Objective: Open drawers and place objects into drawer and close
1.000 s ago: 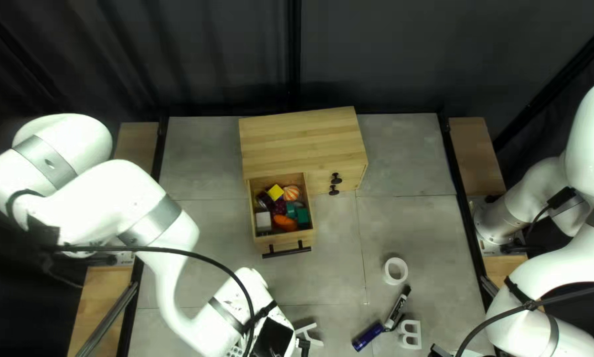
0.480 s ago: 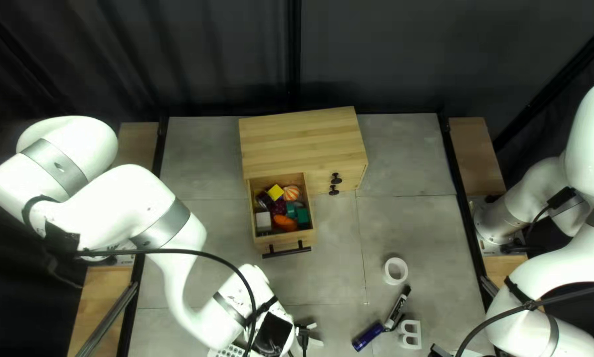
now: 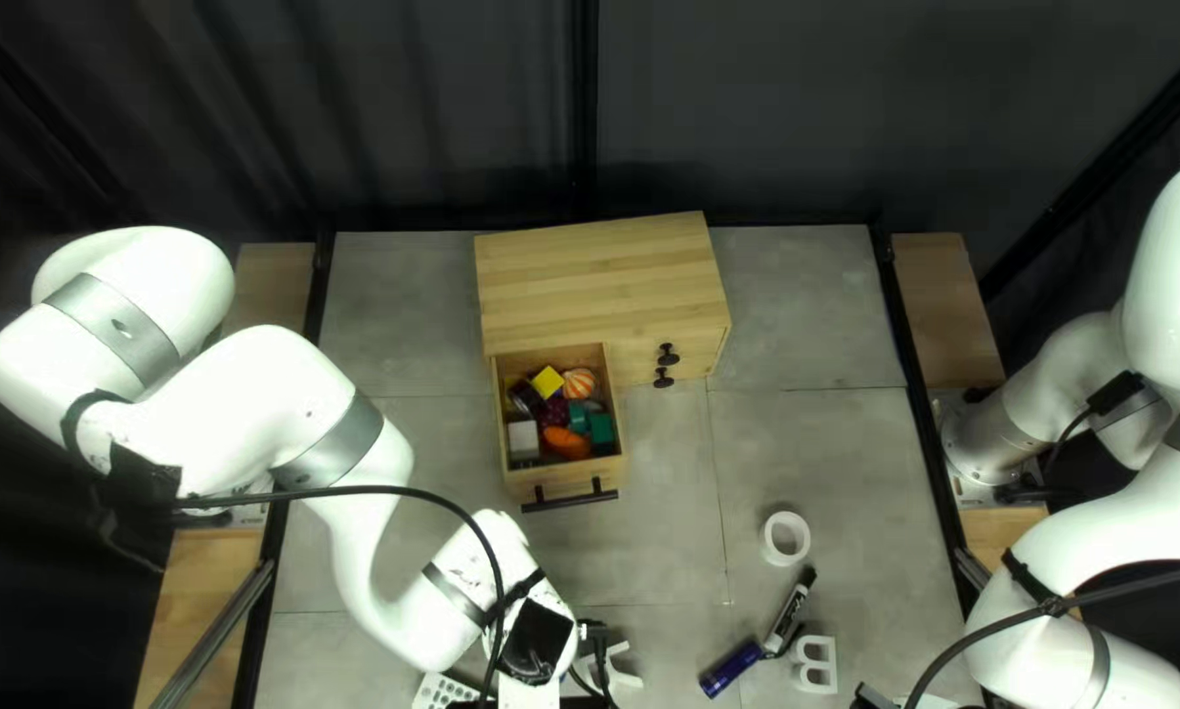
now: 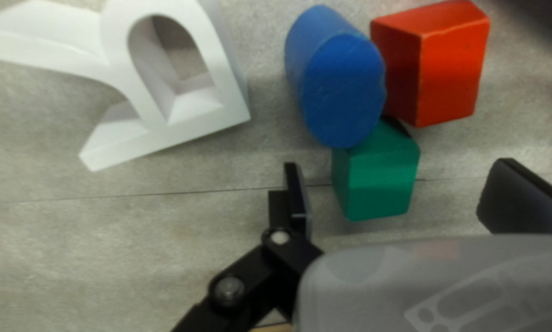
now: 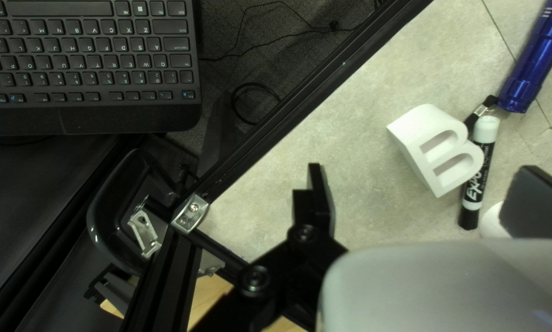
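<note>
Beyond the cabinet's front, a drawer stands pulled out, holding several coloured blocks and toys. My left gripper is low over the table, partly hidden by its arm. In the left wrist view my left gripper is open; a green block lies between and just ahead of its fingers, touching neither. A blue cylinder and a red block lie farther ahead. My right gripper shows at the bottom edge; in the right wrist view my right gripper is open with nothing gripped.
A white letter R lies beside the blocks. A white B, a marker, a blue flashlight and a tape roll lie on the table's near right. The wooden cabinet stands at the far side; a keyboard is off the table.
My left arm has shifted, its wrist turning and moving slightly left, so the gripper by the letter R shows differently. The right arm, drawer and table objects look still.
</note>
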`<control>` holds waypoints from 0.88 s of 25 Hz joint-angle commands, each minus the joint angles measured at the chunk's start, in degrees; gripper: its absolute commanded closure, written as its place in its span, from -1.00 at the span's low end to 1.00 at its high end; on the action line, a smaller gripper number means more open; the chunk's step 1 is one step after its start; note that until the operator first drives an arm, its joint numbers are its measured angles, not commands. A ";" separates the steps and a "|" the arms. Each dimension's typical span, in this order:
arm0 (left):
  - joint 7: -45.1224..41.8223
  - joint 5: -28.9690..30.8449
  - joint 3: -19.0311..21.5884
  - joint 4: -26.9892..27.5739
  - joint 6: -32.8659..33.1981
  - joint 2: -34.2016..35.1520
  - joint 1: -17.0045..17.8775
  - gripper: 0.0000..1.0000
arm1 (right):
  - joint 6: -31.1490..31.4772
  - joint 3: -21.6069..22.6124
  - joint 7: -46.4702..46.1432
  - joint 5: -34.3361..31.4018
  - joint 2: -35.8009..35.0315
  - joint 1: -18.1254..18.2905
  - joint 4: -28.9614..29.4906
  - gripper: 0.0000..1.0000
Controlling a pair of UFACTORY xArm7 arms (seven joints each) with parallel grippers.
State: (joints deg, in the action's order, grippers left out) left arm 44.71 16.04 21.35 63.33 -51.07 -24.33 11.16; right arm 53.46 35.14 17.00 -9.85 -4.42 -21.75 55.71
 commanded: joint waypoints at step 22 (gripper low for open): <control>18.28 -0.92 -3.44 11.31 -28.01 20.81 -7.08 1.00 | 0.00 0.00 0.00 0.00 0.00 0.00 0.00 -1.00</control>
State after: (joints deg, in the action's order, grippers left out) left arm 58.68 14.01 19.60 71.97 -75.35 -5.99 5.91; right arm 53.46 35.14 17.00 -9.85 -4.42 -21.75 55.71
